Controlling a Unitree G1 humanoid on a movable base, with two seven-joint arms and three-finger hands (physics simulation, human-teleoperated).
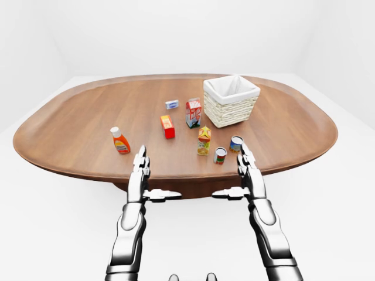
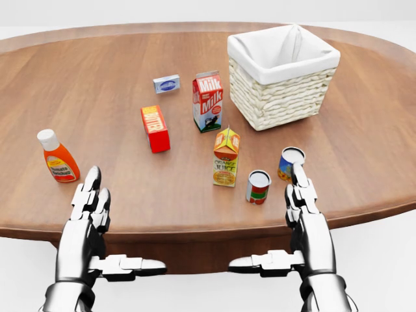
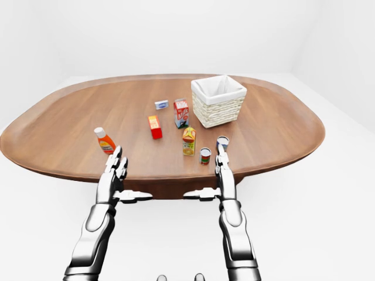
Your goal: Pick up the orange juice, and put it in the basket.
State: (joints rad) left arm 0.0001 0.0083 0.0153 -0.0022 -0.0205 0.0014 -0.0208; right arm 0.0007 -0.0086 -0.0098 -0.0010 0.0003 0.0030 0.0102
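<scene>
While both hands hover at the tabletop's [image 2: 130, 78] near edge, the orange juice [image 2: 225, 157] carton stands upright toward that edge — untouched. Left hand [image 2: 88, 211] and right hand [image 2: 305, 208]: fingers extended, spread, holding nothing. Basket [image 2: 284, 75]: toward the far right edge, beyond the milk carton [image 2: 208, 101].

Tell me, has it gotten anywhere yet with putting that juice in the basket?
Nothing looks done yet. The orange juice carton stands upright on the table, apart from both hands. The left hand and right hand are open and hold nothing, near the table's bottom edge in the head view. The basket shows only its white lining and woven sides. Grasping, lifting and dropping it in are all left.
</scene>
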